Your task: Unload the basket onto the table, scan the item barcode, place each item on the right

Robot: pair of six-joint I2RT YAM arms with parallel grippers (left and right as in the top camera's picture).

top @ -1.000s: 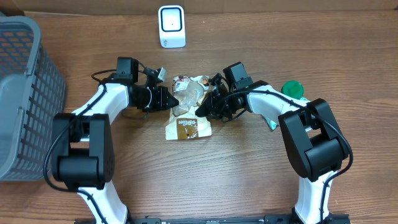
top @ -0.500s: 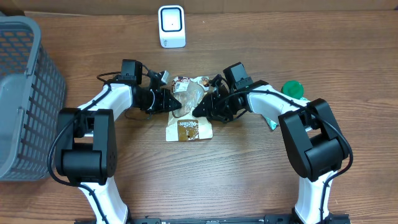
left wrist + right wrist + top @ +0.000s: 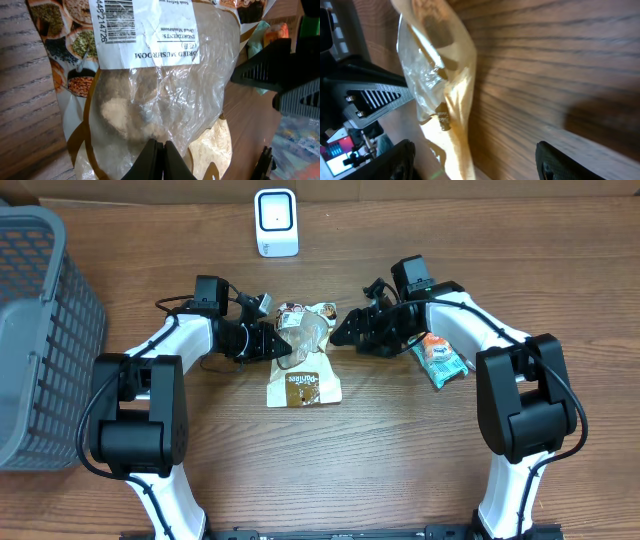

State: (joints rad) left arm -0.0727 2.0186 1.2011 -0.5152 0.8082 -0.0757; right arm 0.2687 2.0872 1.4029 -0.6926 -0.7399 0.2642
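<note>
While the left gripper pinched the dried mushroom bag, jaws shut, the right gripper had its jaws wide open and empty just beside it.

Free room btwn bag and scanner — basket walls off left side.

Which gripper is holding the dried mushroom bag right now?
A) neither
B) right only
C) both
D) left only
D: the left gripper is pinched shut on the dried mushroom bag, while the right gripper stands open, its fingers spread and clamping nothing.
</note>
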